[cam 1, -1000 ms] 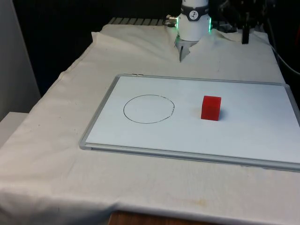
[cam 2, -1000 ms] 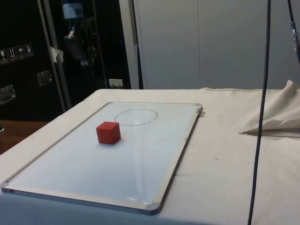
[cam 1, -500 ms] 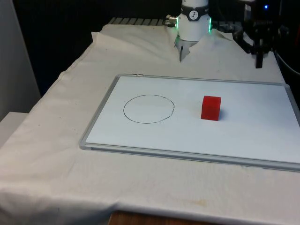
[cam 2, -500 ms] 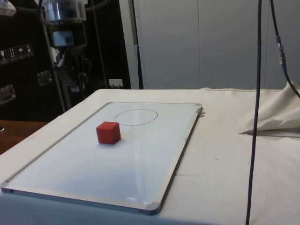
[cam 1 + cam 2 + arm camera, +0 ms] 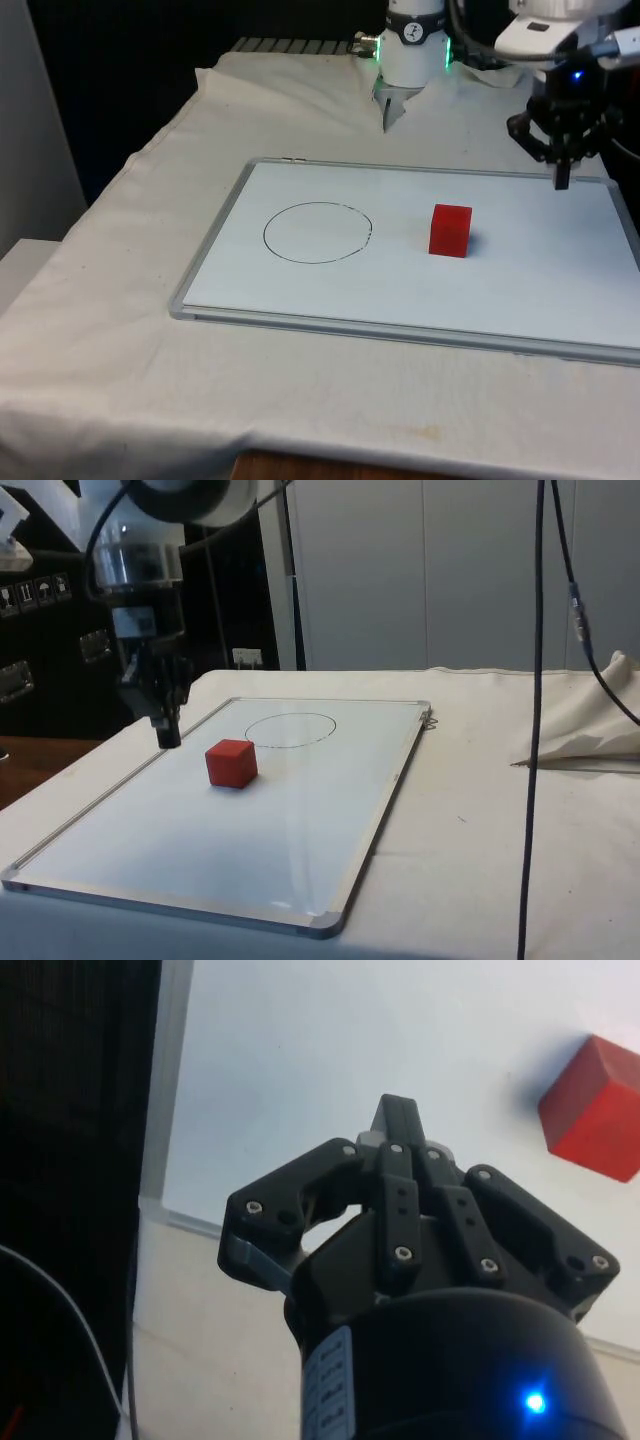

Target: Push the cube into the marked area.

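Closed, empty jaws above whiteboard (image 5: 520,290) corner, apart from unmarked red cube (image 5: 450,231) beside drawn circle (image 5: 317,232).

- table (image 5: 120,300) under white cloth, creased, bunched up at far end
- black curtains (image 5: 130,60) behind table in front view
- dark cabinets (image 5: 50,630) with metal fittings behind table in side view, pale wall panels (image 5: 420,575) next to them
- black cable (image 5: 535,730) hangs down over table

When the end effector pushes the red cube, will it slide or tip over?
Probably slide: the red cube sits flat on the smooth whiteboard. It looks rigid and light. A low push from the end effector should not tip it.
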`<control>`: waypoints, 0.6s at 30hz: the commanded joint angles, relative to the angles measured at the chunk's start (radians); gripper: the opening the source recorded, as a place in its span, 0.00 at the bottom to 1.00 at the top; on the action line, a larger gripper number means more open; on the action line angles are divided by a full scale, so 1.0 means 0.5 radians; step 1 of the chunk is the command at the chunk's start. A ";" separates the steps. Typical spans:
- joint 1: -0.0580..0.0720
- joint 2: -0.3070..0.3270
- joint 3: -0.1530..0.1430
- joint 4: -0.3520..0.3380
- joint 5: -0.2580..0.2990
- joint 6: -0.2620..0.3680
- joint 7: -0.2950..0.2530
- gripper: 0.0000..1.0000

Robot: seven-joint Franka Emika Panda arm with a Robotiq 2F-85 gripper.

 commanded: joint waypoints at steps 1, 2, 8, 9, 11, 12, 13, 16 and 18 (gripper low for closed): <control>0.004 0.016 -0.002 -0.006 -0.004 0.032 0.004 0.00; 0.002 0.026 -0.002 -0.006 -0.004 0.038 0.002 0.00; -0.006 0.098 -0.012 -0.018 -0.004 0.098 -0.022 0.00; -0.006 0.108 -0.014 -0.020 -0.004 0.110 -0.026 0.00; -0.002 0.108 -0.018 -0.016 -0.004 0.090 -0.024 0.00; -0.006 0.130 -0.020 -0.028 -0.004 0.132 -0.034 0.00; -0.004 0.140 -0.022 -0.030 -0.004 0.142 -0.036 0.00; -0.004 0.188 -0.026 -0.032 -0.004 0.180 -0.044 0.00; -0.006 0.210 -0.028 -0.034 -0.006 0.200 -0.046 0.00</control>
